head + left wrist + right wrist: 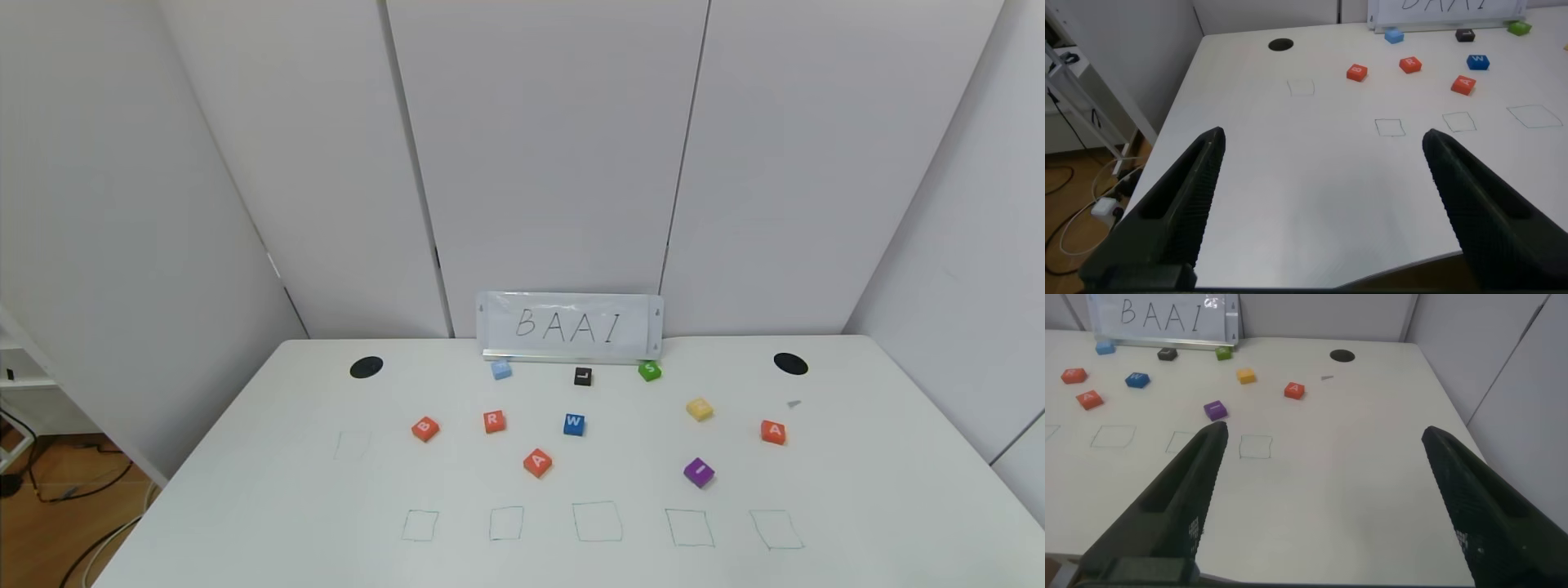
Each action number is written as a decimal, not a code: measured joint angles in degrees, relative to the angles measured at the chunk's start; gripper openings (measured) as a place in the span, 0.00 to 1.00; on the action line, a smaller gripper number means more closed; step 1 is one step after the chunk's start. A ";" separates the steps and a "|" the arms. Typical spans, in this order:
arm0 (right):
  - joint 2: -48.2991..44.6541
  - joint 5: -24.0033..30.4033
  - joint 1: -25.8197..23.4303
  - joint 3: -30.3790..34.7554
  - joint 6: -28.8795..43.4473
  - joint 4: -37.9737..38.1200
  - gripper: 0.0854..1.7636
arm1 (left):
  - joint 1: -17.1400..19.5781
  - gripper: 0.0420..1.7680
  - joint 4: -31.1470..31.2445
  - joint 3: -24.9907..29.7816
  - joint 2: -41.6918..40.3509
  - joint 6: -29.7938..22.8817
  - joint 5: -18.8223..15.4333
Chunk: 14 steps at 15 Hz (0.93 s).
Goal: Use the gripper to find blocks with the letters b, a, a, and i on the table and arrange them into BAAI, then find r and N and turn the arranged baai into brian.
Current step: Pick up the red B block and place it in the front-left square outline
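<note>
On the white table (857,490) lie the orange-red B (425,429), the orange-red R (494,421), an orange-red A (537,462), a second orange-red A (773,432) at the right and the purple I (699,472). All are loose, none inside the green squares (597,522). Neither gripper shows in the head view. My left gripper (1323,135) is open and empty over the table's near left part, well short of the B (1356,73). My right gripper (1323,431) is open and empty over the near right part, short of the I (1215,410).
A blue W (574,424), a yellow cube (700,409), a light blue cube (501,370), a black cube (582,376) and a green S (650,370) lie farther back. A BAAI sign (570,327) stands at the back edge. Two black holes (366,367) (790,364) flank it.
</note>
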 joint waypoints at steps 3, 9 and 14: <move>0.00 0.00 0.00 0.00 0.07 0.00 0.97 | 0.00 0.97 -0.02 0.00 0.00 0.00 0.16; 0.00 0.00 0.00 0.00 0.07 0.00 0.97 | 0.00 0.97 -0.02 0.00 0.00 0.13 -0.28; 0.00 0.02 0.06 -0.02 -0.20 0.40 0.97 | 0.00 0.97 -0.02 0.00 0.00 0.28 -0.30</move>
